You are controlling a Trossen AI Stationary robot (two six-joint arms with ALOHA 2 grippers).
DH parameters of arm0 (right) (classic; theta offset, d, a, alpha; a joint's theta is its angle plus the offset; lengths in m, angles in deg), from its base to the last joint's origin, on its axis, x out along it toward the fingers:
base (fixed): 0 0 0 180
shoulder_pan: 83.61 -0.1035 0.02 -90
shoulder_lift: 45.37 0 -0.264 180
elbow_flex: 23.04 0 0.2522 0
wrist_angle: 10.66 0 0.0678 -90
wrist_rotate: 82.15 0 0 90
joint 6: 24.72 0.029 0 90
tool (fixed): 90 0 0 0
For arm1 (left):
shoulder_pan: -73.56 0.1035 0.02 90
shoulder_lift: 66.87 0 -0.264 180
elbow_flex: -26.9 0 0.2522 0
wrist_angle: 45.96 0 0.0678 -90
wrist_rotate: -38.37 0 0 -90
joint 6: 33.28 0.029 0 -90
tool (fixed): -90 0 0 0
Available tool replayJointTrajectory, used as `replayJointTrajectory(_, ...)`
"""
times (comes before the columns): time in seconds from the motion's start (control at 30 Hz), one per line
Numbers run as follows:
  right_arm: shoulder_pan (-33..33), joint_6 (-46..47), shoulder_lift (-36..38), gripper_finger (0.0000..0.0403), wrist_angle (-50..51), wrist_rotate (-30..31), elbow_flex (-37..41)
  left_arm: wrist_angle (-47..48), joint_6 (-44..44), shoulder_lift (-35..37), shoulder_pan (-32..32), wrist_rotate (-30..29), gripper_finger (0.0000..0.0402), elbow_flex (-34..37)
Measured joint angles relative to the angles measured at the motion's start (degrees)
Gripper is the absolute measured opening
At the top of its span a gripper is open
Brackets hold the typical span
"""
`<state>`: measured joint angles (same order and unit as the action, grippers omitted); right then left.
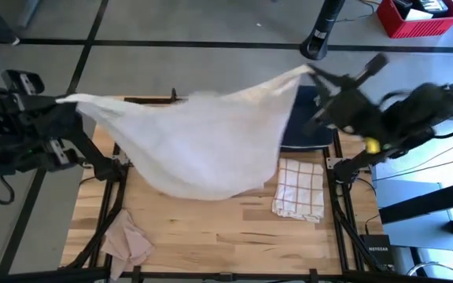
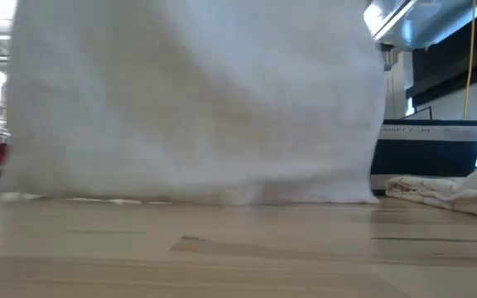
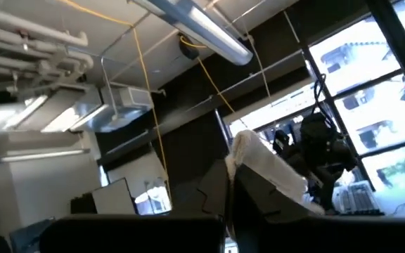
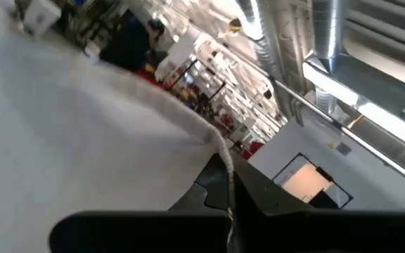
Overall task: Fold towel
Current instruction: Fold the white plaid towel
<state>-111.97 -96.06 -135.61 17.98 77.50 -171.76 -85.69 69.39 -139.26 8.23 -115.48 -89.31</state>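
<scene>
A white towel (image 1: 203, 145) is stretched in the air between my two grippers above the far half of the wooden table (image 1: 226, 236). It sags in the middle into a wide belly. In the low view the towel (image 2: 189, 99) fills most of the picture and its lower edge (image 2: 189, 197) reaches the table top. My left gripper (image 1: 68, 101) is shut on the towel's left end, above the table's far left corner. My right gripper (image 1: 311, 72) is shut on the right end, beyond the far right corner. My left gripper (image 3: 229, 211) pinches a bunched corner of the towel (image 3: 248, 151) between its two fingers, coming level from the table's left. That end is lifted clear and the top edge runs off toward the other arm. My right gripper (image 4: 232, 211) pinches the towel's opposite upper corner (image 4: 222, 154) between its fingers, coming from the table's right. The cloth spreads away from the fingers and hangs below them; its top edge runs fairly taut.
A folded checked cloth (image 1: 299, 187) lies on the table's right side, also seen in the low view as a checked cloth (image 2: 445, 190). A crumpled beige cloth (image 1: 128, 240) lies near the left front corner. A dark blue box (image 1: 309, 130) stands at the far right.
</scene>
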Motion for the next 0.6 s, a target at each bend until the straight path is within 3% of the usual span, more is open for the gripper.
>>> replayJointTrajectory(0.17,7.62,11.90,-0.12,0.0004,14.56,-2.09,0.07,0.16,4.54,0.82,0.80,0.08,0.0000,0.04)
replayJointTrajectory(0.27,12.94,15.97,-0.04,0.0004,18.24,-5.24,0.06,-0.10,6.96,2.73,2.00,0.04,0.0000,0.04)
replayJointTrajectory(0.43,21.85,20.35,-0.04,0.0005,20.34,-15.30,0.07,-0.26,4.26,6.48,7.39,-1.20,0.0000,0.04)
replayJointTrajectory(0.6,31.11,30.99,-0.01,0.0005,27.05,-28.39,0.03,-1.60,2.25,10.15,10.96,-2.43,0.0000,1.67)
